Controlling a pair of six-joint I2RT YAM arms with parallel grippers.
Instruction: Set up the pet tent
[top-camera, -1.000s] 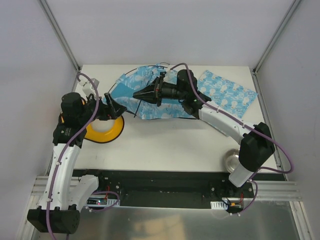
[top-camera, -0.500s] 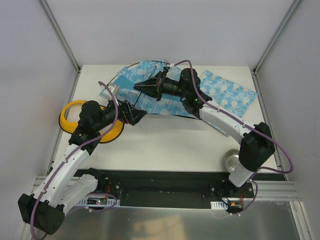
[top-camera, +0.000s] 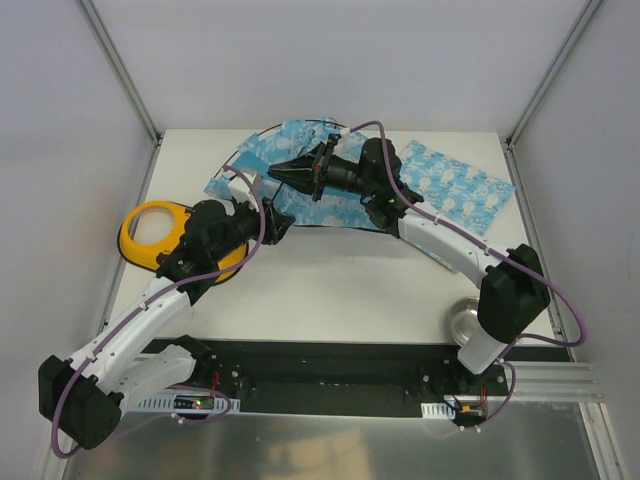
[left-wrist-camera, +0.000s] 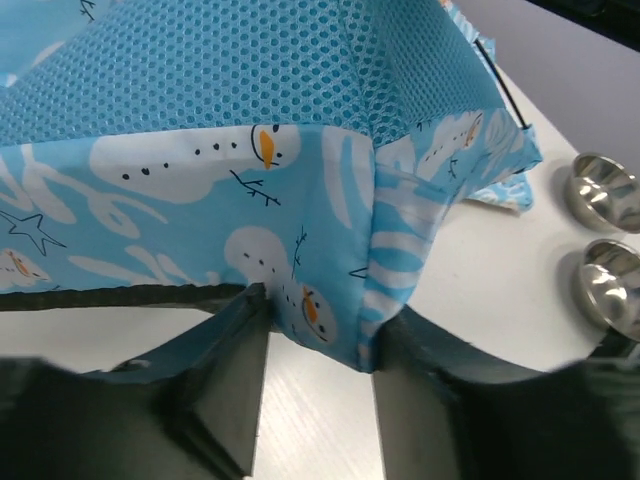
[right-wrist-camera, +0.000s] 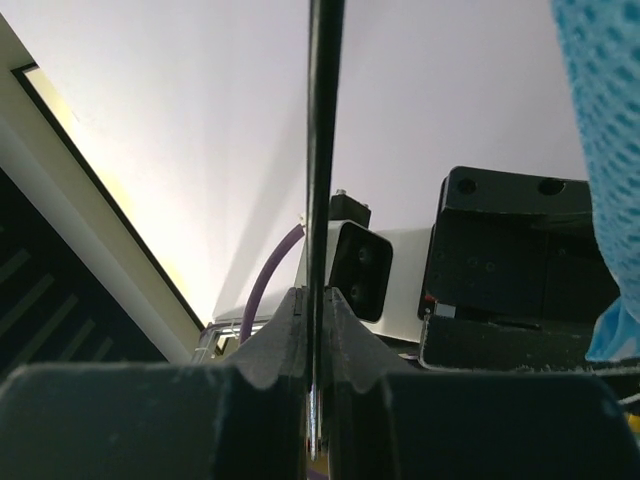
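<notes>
The pet tent (top-camera: 262, 160) lies crumpled at the back of the table, light blue with a snowman print and mesh (left-wrist-camera: 200, 70). My right gripper (top-camera: 276, 173) is above it, shut on a thin black pole (right-wrist-camera: 325, 150) that runs straight up between its fingertips (right-wrist-camera: 318, 300). The pole arcs over the tent's top (top-camera: 300, 126). My left gripper (top-camera: 284, 222) is at the tent's near edge. It is open, and a printed fabric corner (left-wrist-camera: 320, 300) hangs between its two fingers (left-wrist-camera: 225, 380), which stand apart on either side of it.
A yellow double bowl (top-camera: 150, 228) sits at the left, partly under my left arm. A flat blue printed mat (top-camera: 455, 185) lies at the back right. A steel bowl (top-camera: 463, 322) sits near the right arm's base. Two steel bowls (left-wrist-camera: 600, 190) show in the left wrist view.
My left arm has swung right from over the yellow bowl to the tent's near edge. My right gripper has lifted the pole slightly toward the back.
</notes>
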